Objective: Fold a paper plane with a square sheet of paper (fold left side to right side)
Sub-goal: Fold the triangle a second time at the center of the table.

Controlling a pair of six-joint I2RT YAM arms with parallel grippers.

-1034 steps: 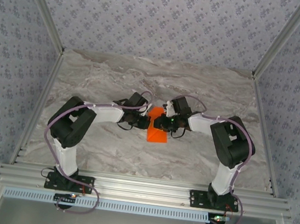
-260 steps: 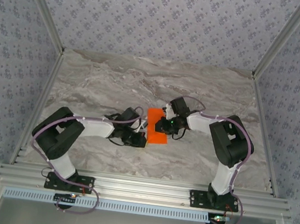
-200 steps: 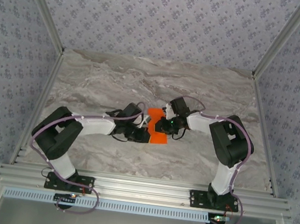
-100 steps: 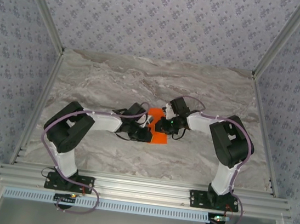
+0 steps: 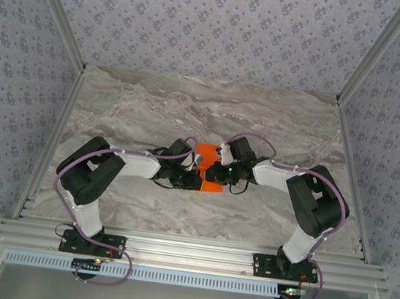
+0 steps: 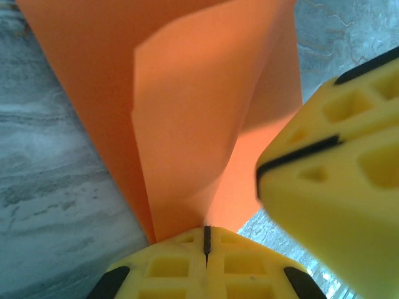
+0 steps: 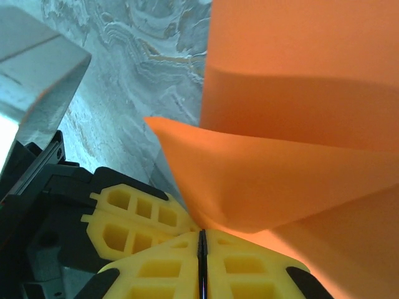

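Since a second ago, the right arm has swung its elbow out to the side and the left arm has pulled in. Less orange shows from above now. The square sheet of paper [image 6: 187, 93] sits in the middle of the tabletop [image 5: 154, 106], between the two arms. Part of it is lifted up and curls over. The left pincer [image 6: 206, 235] is squeezed shut on a bit of the sheet. The right pincer [image 7: 201, 243] is squeezed shut on another bit, just beside it. I think both hold on so the loose side can be carried across to the right without slipping. The fold does not look pressed flat yet.
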